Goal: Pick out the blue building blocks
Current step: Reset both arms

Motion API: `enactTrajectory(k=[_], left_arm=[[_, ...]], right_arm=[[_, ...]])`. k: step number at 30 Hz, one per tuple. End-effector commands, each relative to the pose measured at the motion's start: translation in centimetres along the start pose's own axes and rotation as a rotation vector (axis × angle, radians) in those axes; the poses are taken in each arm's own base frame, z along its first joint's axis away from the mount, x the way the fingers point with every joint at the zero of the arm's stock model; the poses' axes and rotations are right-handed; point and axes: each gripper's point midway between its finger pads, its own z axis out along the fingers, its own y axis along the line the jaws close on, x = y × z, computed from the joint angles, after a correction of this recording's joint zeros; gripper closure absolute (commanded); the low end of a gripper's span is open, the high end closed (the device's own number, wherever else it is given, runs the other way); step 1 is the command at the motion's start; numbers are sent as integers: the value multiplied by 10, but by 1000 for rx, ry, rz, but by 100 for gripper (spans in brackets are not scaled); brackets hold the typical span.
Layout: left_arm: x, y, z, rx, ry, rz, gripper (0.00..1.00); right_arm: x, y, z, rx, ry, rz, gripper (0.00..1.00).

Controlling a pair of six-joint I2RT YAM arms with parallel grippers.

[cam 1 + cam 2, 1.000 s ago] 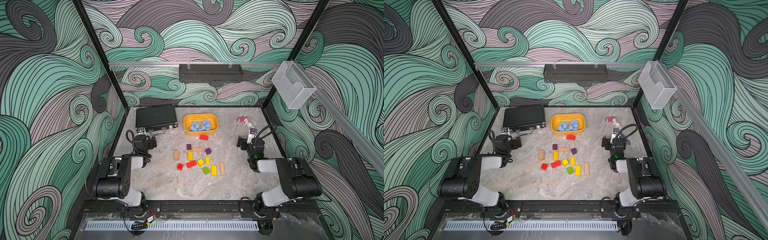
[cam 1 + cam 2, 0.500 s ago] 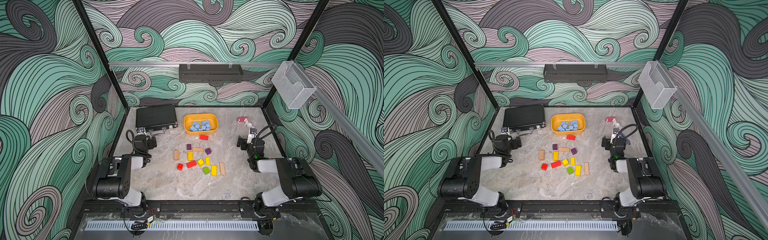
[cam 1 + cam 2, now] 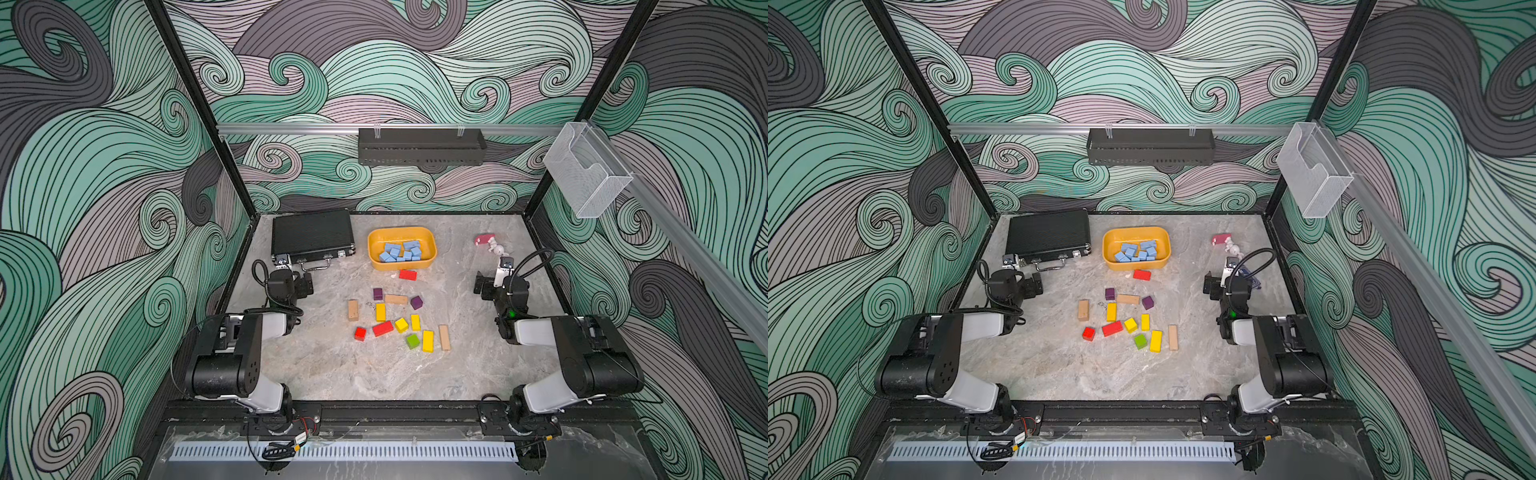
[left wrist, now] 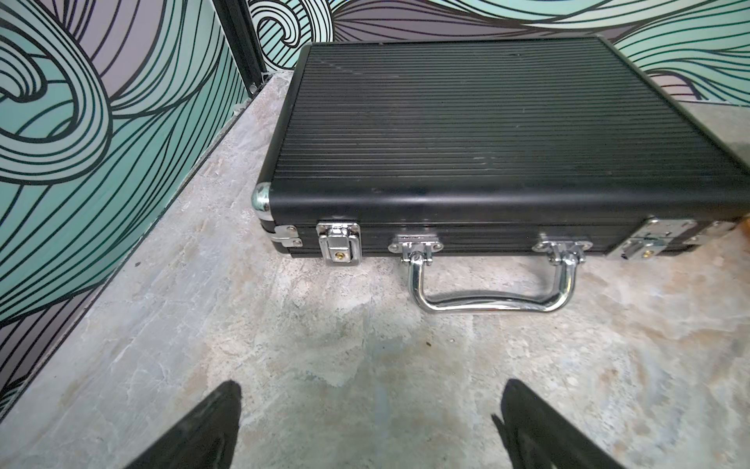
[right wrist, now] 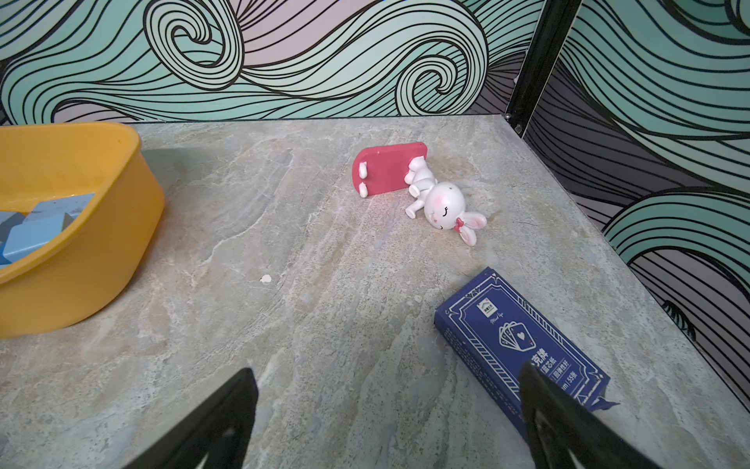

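Several light-blue building blocks (image 3: 401, 251) (image 3: 1137, 251) lie piled inside a yellow tub (image 3: 401, 267) (image 3: 1136, 266) at the back middle of the table. The right wrist view shows a few of these blue blocks (image 5: 38, 231) over the tub's wall (image 5: 101, 251). My left gripper (image 3: 283, 266) (image 4: 371, 390) rests low at the left, open and empty, pointing at a black case. At the right, my right gripper (image 3: 502, 270) (image 5: 387, 371) is open over bare table with nothing between its fingers. Both grippers are well away from the tub.
Red, yellow, purple, green and tan blocks (image 3: 395, 316) are scattered mid-table in front of the tub. A black ribbed case (image 3: 311, 235) (image 4: 487, 122) lies back left. A toy bunny with a red board (image 5: 442, 203) and a dark blue card packet (image 5: 515, 337) lie ahead of the right gripper.
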Motion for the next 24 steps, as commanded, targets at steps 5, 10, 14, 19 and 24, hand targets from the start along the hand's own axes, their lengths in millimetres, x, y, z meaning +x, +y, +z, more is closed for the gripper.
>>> enactTrajectory(k=[5, 10, 14, 19, 24], left_arm=[[-8, -1, 3, 7, -27, -9, 1], [-7, -1, 2, 6, -27, -9, 1], [-7, -1, 2, 6, -28, -10, 1], [-8, 0, 2, 6, -29, -10, 1], [-8, 0, 2, 6, -30, -10, 1]], right_arm=[[-6, -1, 2, 1, -20, -3, 0], [-7, -1, 2, 1, -23, -2, 0], [-6, -1, 2, 0, -17, -3, 0], [-6, -1, 2, -1, -17, -3, 0], [-6, 0, 2, -2, -15, -2, 1]])
